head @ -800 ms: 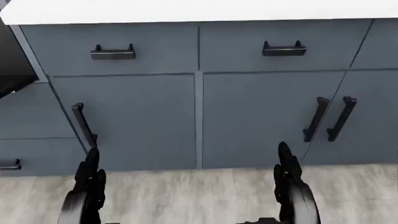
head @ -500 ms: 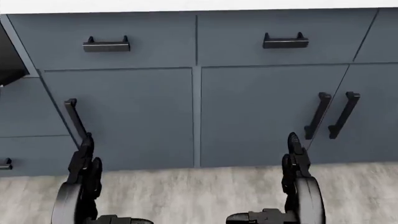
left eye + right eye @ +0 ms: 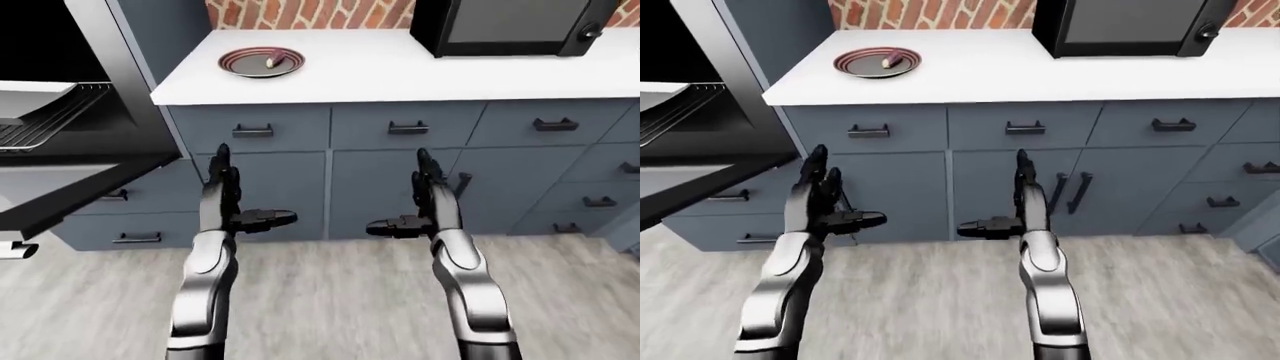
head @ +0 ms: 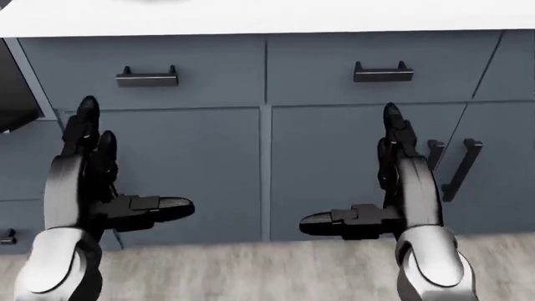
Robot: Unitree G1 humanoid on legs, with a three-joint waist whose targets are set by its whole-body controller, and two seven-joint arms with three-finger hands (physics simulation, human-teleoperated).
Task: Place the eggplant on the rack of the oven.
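Eggplant lying on a striped plate at the left of the white counter, well apart from both hands. Left hand and right hand raised before the grey cabinet doors, fingers spread apart and holding nothing (thumbs pointing inward). Oven rack visible in the open oven at the left-eye view's left, microwave at top right.

a white worktop carries a black microwave at its right; blue cabinets stand beneath, brick wall above.
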